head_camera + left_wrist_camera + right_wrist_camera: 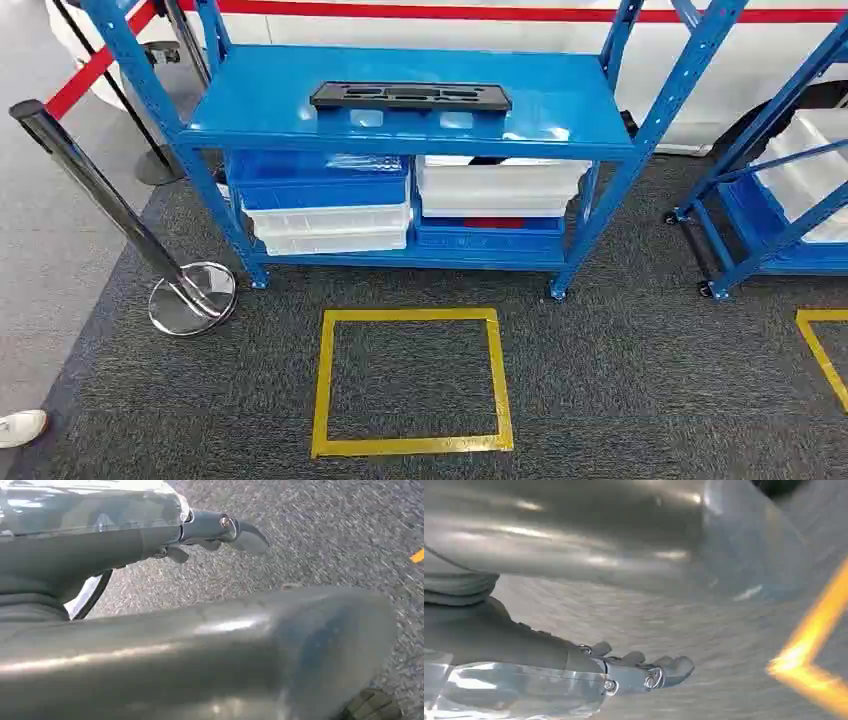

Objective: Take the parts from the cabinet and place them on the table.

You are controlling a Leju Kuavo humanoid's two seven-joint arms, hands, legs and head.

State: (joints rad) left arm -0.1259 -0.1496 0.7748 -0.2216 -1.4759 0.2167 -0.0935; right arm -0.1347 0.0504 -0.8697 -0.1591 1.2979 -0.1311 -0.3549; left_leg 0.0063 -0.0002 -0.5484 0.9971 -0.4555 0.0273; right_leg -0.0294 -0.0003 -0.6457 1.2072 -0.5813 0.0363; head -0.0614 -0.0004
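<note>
My left hand [220, 532] and right hand [644, 672] hang spread, holding nothing, since the black part [410, 96] waits untouched atop the blue cabinet [560, 110]

A blue rack [300, 125] stands on grey carpet [620, 380].
A black part [410, 96] lies flat on the top shelf. Below it sit blue and white bins [325, 200], stacked side by side.
</note>
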